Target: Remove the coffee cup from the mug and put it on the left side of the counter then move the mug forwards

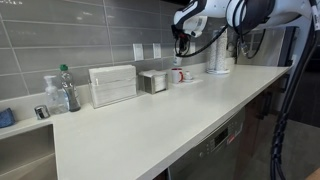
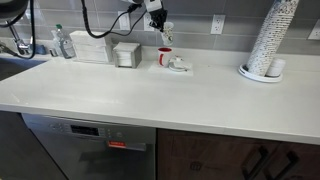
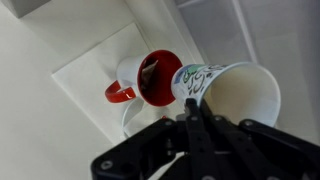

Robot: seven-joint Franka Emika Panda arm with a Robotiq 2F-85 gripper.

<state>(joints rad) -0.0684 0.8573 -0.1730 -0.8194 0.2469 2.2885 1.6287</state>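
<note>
A white mug with a red inside and red handle stands on a white square mat at the back of the counter; it shows in both exterior views. My gripper is shut on the rim of a white paper coffee cup with green print. It holds the cup tilted, just above and beside the mug. In both exterior views the gripper hangs directly over the mug. The cup is small but visible there.
A tall stack of paper cups stands on one side of the mug. A metal container, a white dispenser box and bottles stand on the other. The tiled wall is close behind.
</note>
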